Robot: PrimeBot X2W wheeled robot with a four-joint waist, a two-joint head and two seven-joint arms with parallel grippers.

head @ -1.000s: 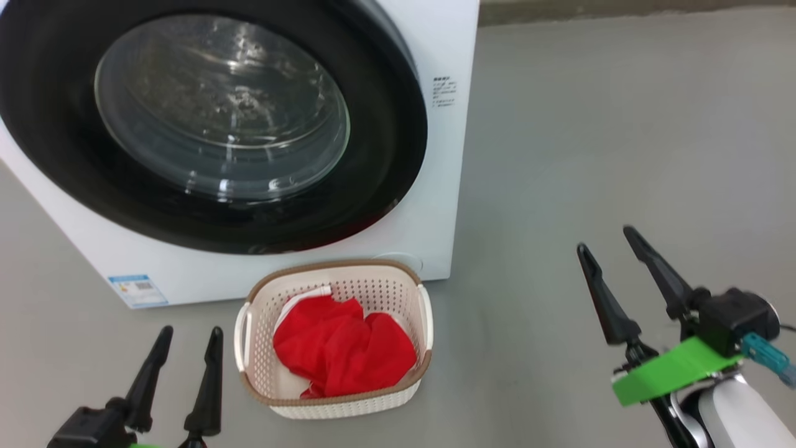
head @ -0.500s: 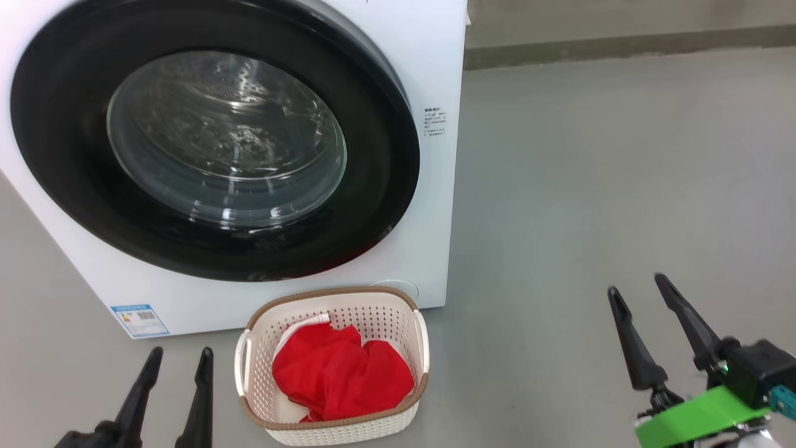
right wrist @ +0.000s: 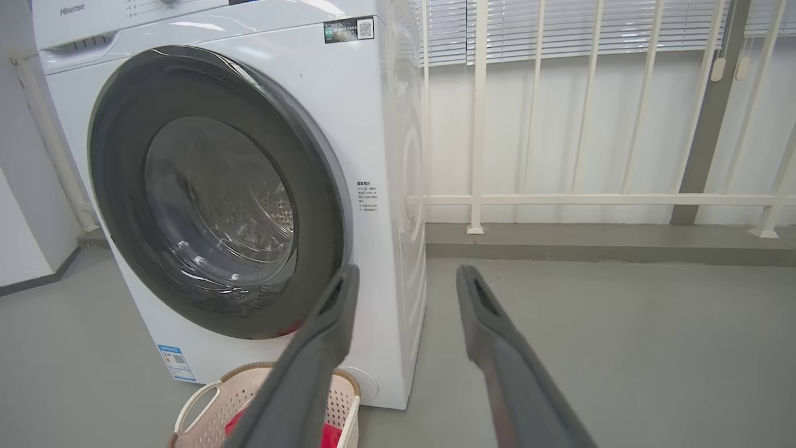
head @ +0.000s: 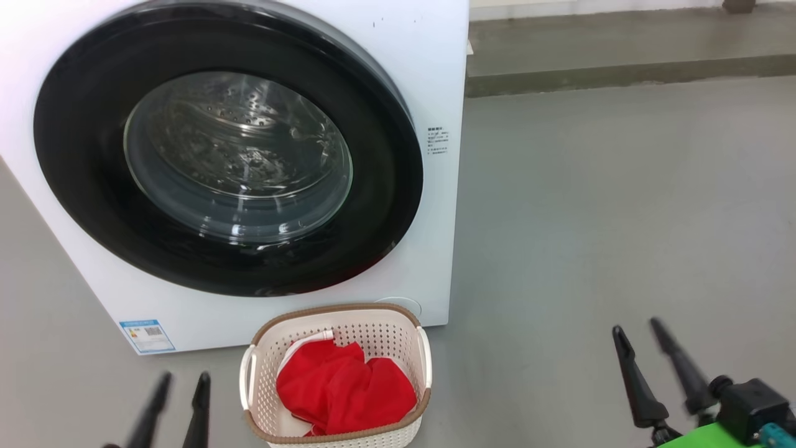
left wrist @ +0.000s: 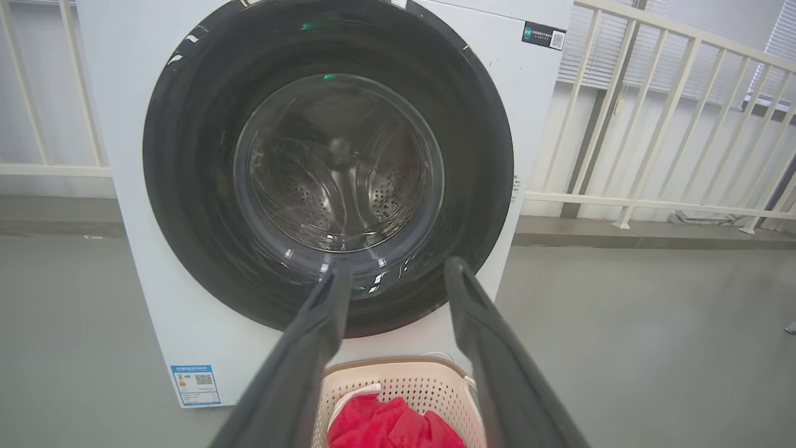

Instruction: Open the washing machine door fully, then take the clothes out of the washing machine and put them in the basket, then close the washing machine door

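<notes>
Laundry corner, balcony-like: white washing machine [right wrist: 373,93], bare grey floor [right wrist: 622,348], white railing [right wrist: 479,124], blinds [right wrist: 559,31].

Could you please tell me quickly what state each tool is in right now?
Left tool: open, holding nothing.
Right tool: open, holding nothing.

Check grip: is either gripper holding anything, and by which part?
Nothing held. Left gripper and right gripper both have fingers apart on empty air; the clothes lie in the basket.
</notes>
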